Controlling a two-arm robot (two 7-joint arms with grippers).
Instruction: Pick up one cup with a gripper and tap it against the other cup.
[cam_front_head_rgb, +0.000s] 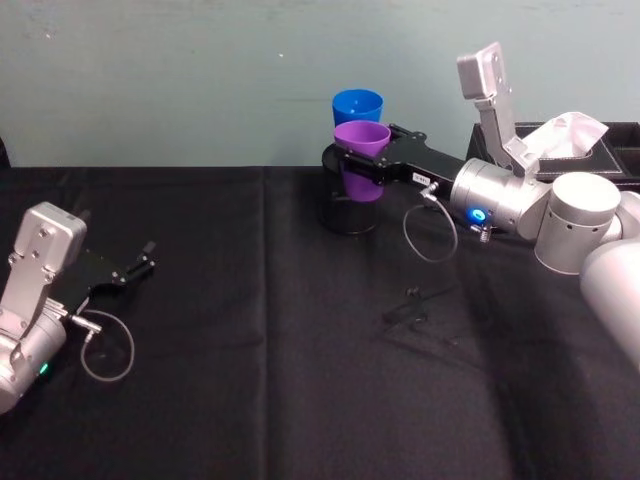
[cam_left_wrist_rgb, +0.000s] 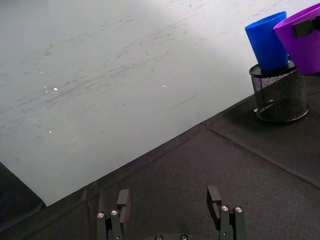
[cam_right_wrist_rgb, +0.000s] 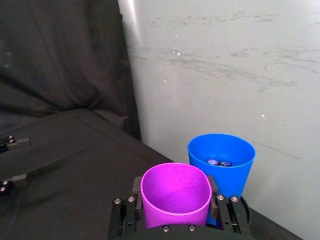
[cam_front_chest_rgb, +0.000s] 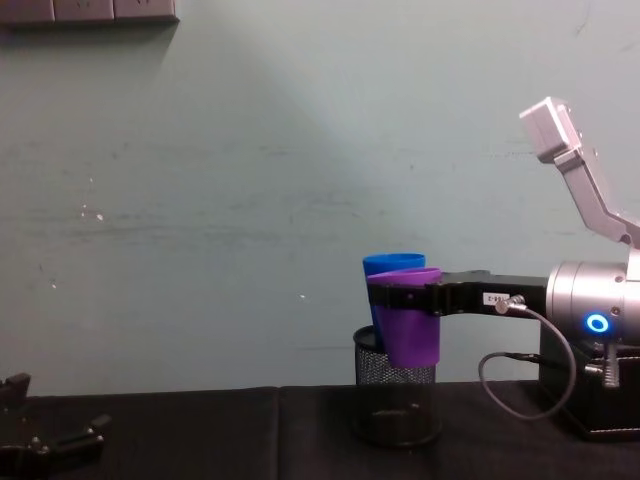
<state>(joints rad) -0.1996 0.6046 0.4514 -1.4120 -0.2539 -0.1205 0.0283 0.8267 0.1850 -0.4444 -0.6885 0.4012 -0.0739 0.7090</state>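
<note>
1. Free passage: bare black table between left gripper, fingers spread, and mesh holder.
2. Far limit: wall close behind the holder.
3. Obstacle: blue cup on top of the holder, purple cup clamped beside it by right gripper; any gap between them cannot be judged.
4. Obstacles at right: small black object on the cloth; black box at the rear.

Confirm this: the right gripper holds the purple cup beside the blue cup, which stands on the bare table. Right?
Not quite. The right gripper does hold the purple cup beside the blue cup, but the blue cup stands on top of the black mesh holder instead; the left wrist view shows it.
</note>
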